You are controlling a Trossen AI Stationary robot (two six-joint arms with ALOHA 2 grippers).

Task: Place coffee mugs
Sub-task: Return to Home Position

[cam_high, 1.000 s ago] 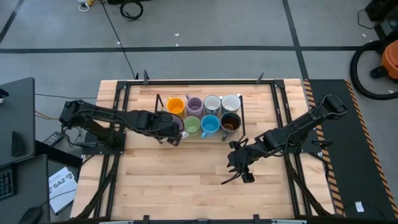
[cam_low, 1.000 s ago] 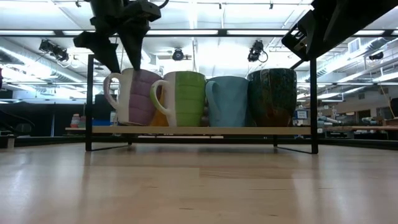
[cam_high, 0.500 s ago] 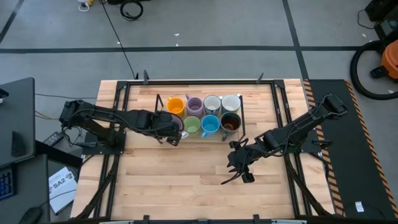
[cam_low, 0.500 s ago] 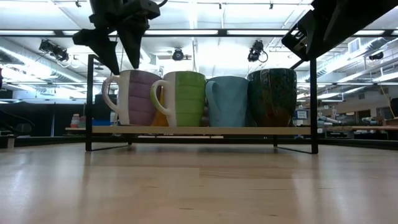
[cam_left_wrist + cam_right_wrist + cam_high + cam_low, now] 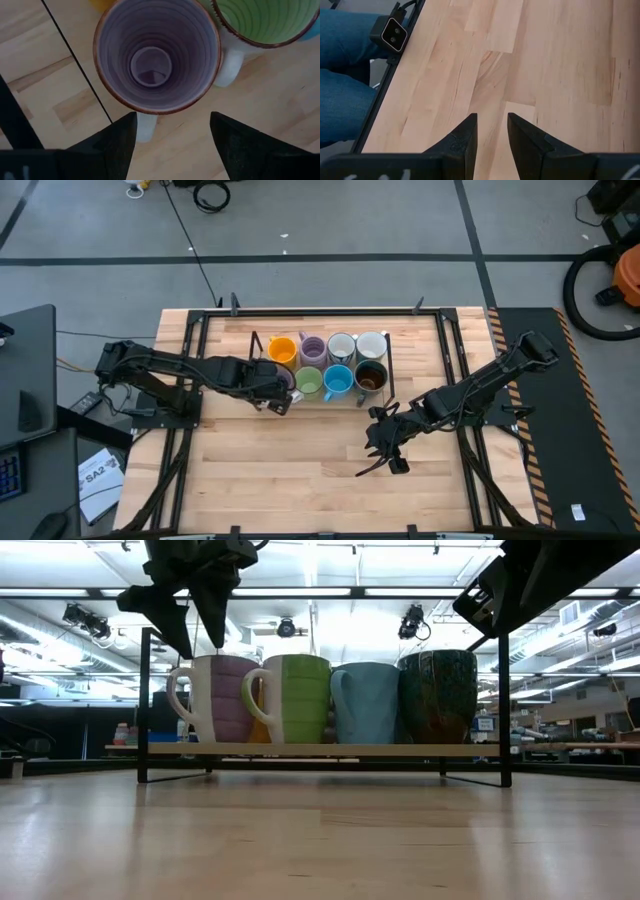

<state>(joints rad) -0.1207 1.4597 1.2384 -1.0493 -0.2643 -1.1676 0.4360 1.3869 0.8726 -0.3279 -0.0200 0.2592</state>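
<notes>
Several coffee mugs stand in two rows on a low black-framed rack (image 5: 388, 385), their bases on its wooden shelf (image 5: 400, 750). The near row holds a lilac mug (image 5: 222, 698), a green mug (image 5: 298, 698), a bright blue mug (image 5: 368, 702) and a dark glazed mug (image 5: 438, 695). An orange mug (image 5: 282, 350) stands in the far row. My left gripper (image 5: 172, 135) hangs open just above the near lilac mug (image 5: 157, 55), clear of it. My right gripper (image 5: 492, 130) hovers over bare table in front of the rack (image 5: 385, 452). Its fingers are slightly apart with nothing between them.
Black frame rails (image 5: 185, 430) run along the table's sides. Bare wooden tabletop (image 5: 300, 470) lies in front of the rack. In the right wrist view, a small camera block (image 5: 392, 32) sits on the table's edge, with a person's blue-trousered legs (image 5: 345, 75) beyond it.
</notes>
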